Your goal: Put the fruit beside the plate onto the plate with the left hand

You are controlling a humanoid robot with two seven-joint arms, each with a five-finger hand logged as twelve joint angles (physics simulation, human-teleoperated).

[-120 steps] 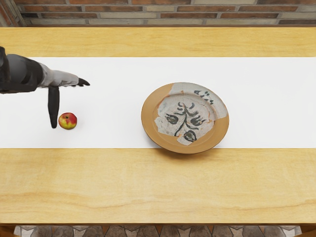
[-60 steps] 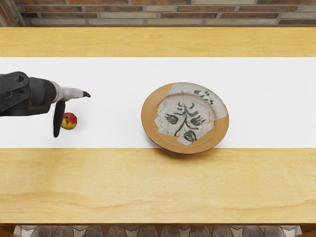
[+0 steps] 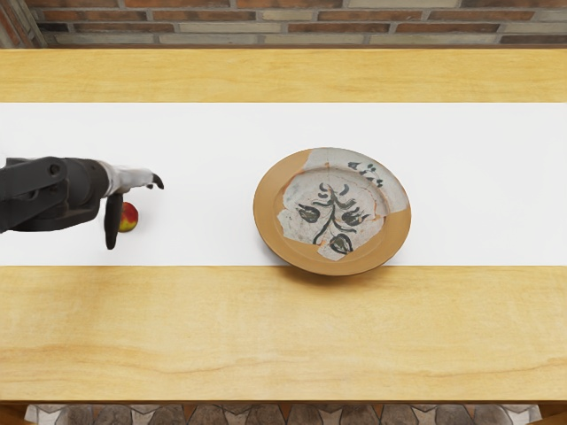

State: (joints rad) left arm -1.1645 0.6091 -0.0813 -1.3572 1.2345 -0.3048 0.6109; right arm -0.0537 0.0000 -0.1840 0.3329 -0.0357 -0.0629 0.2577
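- A broad strip of the wooden surface (image 3: 283, 328) runs in front of the plate (image 3: 266, 212).
- The plate, brown-rimmed with a dark leafy pattern on a grey middle, sits on a white runner (image 3: 478, 177), its near rim close to the runner's front edge.
- The fruit (image 3: 132, 218), red and yellow, rests on the runner well left of the plate, level with its middle.
- The left robot hand (image 3: 124, 188) reaches in left of the fruit, released and grasping nothing. One dark finger (image 3: 113, 226) hangs down across the fruit's side away from the plate, hiding part of it; whether they touch I cannot tell. Another finger points toward the plate.
- Behind the plate come more runner, more wood, then a brick wall (image 3: 283, 22).
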